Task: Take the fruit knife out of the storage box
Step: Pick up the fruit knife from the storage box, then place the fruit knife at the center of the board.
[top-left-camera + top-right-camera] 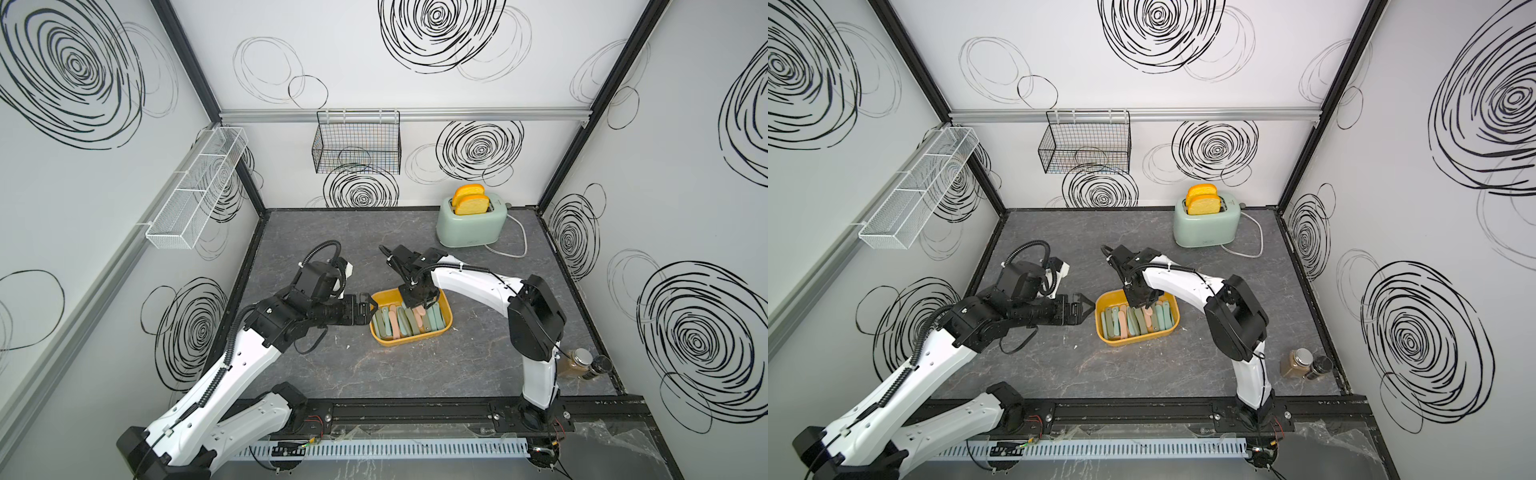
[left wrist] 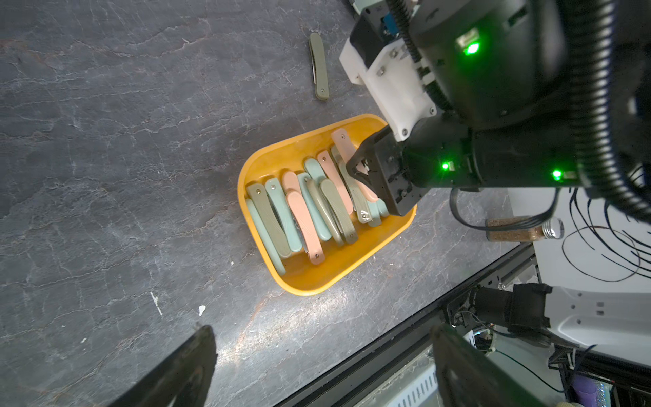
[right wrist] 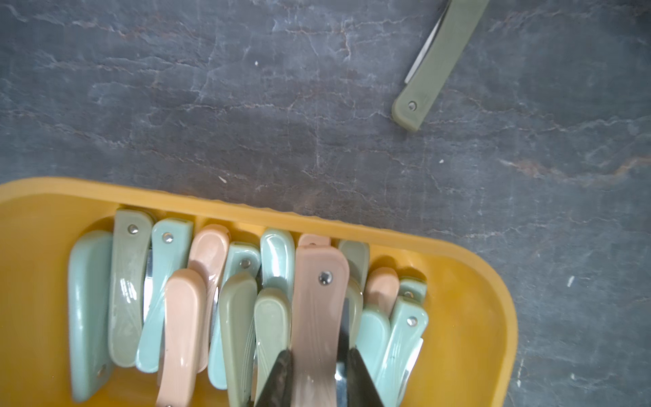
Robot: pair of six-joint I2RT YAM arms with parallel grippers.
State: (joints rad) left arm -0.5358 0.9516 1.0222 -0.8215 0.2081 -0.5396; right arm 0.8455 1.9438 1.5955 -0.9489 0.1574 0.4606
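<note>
A: Left gripper [image 1: 368, 309] first: jaws spread wide, nothing between them, parked just outside the left end of the storage box [image 1: 399, 341]. Not involved, I judge.

B: Agreed. Box contents?

A: A row of folded knives [image 2: 278, 218] packed side by side, long axes across the box's short width. Towards its right half, the pink fruit knife [image 3: 317, 299] sits above its neighbours, and the right gripper [image 3: 318, 373] is pinched narrowly on its handle from above, fingers straddling the short width (steel edge showing beside one finger).

B: So the right arm does the lift. Clearance?

A: The knife is inside the walls, rivet end pointing at the far wall. Probably straight up first, to clear rim and neighbours. Beyond that wall the table [image 3: 246, 105] is bare, except for an olive knife [image 3: 433, 67] to the right.
</note>
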